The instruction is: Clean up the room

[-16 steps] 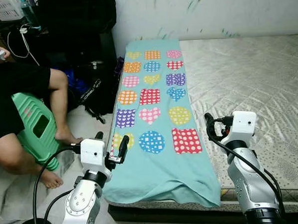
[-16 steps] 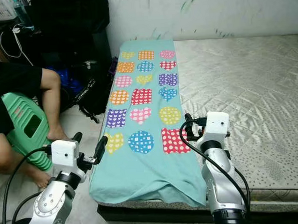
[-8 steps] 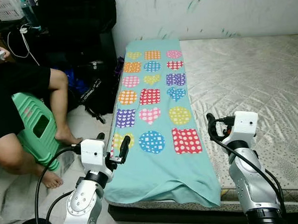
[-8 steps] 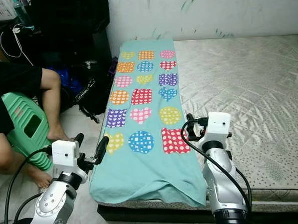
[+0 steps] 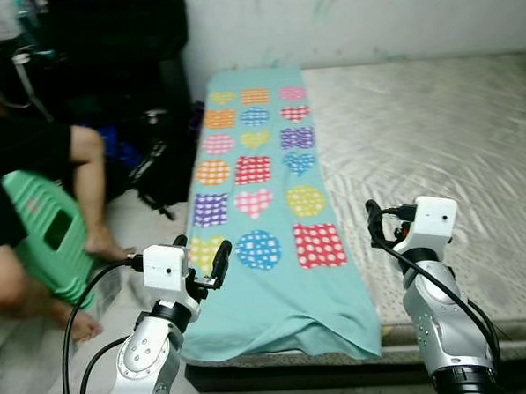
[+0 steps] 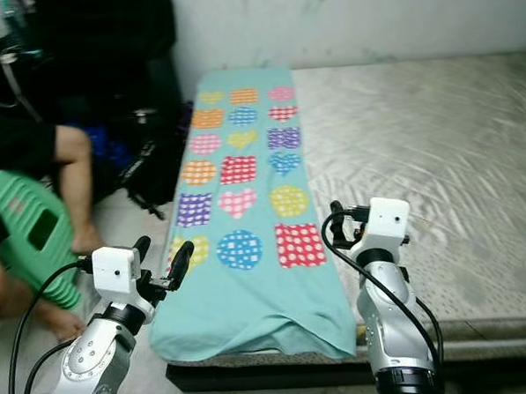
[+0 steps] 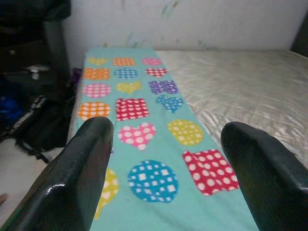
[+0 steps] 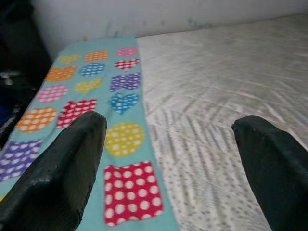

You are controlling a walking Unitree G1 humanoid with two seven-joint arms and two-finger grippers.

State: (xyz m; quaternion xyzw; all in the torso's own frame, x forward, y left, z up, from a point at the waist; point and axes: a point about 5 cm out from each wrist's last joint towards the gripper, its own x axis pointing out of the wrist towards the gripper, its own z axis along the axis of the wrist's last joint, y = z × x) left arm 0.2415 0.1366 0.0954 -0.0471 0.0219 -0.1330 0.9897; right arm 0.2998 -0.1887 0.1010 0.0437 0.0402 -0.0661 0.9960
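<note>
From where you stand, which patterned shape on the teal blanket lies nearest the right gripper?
The red dotted square, last in the blanket's right column, beside the right gripper; the other shapes lie farther away.

The wide grey mattress (image 5: 436,135) lies bare to the right of the teal patterned blanket (image 5: 263,188), so the right gripper (image 8: 168,159), fingers spread, has open room ahead and to its right. The left gripper (image 7: 166,163), also spread, faces the flat blanket with nothing standing on it. To the left the passage is crowded: a seated person's leg (image 5: 91,193), a green stool (image 5: 44,230) and a black bag (image 5: 160,163) fill the floor beside the bed.
</note>
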